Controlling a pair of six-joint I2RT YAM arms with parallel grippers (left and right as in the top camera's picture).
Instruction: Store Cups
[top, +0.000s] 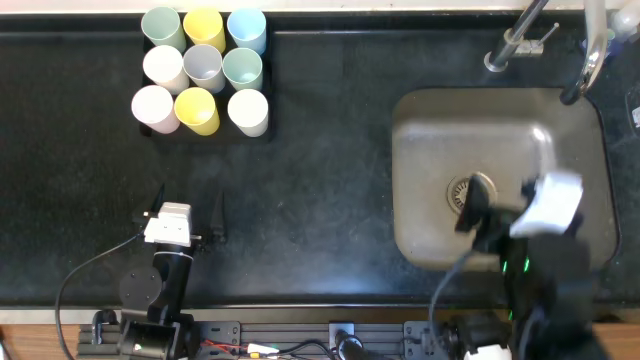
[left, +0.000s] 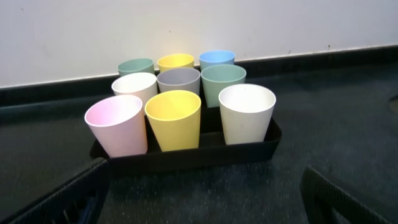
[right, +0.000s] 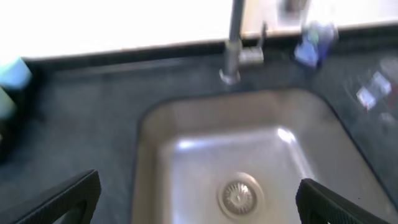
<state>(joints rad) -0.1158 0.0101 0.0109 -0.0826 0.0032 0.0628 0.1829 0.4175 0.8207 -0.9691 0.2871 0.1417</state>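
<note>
Several plastic cups stand upright in a three-by-three block in a black tray at the back left of the counter. The front row holds a pink cup, a yellow cup and a white cup. Behind them are white, grey, green, yellow and blue cups. My left gripper sits open on the near side of the tray, well short of it, with nothing between its fingers. My right gripper hangs open over the sink, also holding nothing.
The steel sink with its drain fills the right of the dark counter. A faucet stands behind it. Small items lie at the far right edge. Bare counter lies between the tray and the sink.
</note>
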